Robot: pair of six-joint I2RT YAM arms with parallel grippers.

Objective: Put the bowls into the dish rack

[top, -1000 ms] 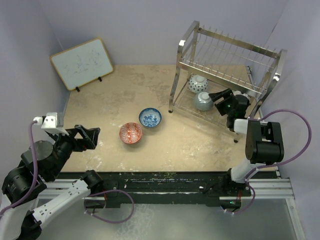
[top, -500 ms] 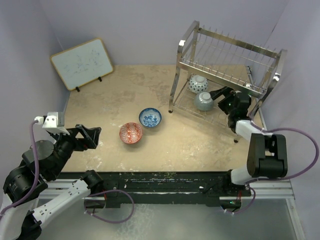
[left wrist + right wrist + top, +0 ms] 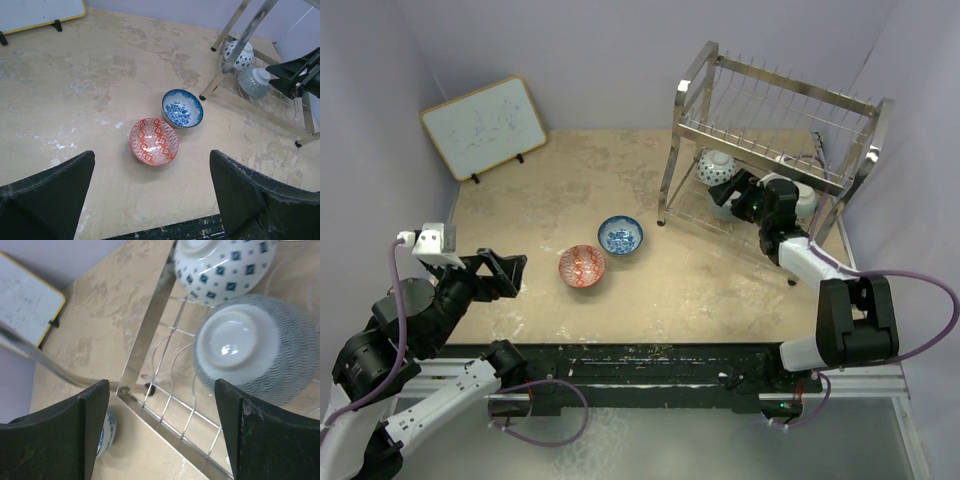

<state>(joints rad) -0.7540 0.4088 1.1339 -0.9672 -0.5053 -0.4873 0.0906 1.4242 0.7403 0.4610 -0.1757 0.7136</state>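
Observation:
The silver wire dish rack (image 3: pixel 775 95) stands at the back right. On its lower tier rest a blue-and-white dotted bowl (image 3: pixel 717 163), a pale grey bowl (image 3: pixel 721 207) turned upside down, and a pale bowl (image 3: pixel 804 199) further right. My right gripper (image 3: pixel 733 189) is open and empty, low over the grey bowl (image 3: pixel 250 347), with the dotted bowl (image 3: pixel 225 267) beyond. On the table sit a red-orange patterned bowl (image 3: pixel 582 265) and a blue-and-white bowl (image 3: pixel 620 235). My left gripper (image 3: pixel 505 272) is open and empty, well left of the red bowl (image 3: pixel 154 141) and the blue bowl (image 3: pixel 182 108).
A framed whiteboard (image 3: pixel 483 126) leans at the back left. The rack's legs (image 3: pixel 666 190) and lower wire frame (image 3: pixel 145 335) stand close round my right gripper. The purple walls close in on both sides.
My right gripper has moved left along the rack's lower tier to above the grey bowl, and a pale bowl now shows behind its wrist. The left arm has barely shifted.

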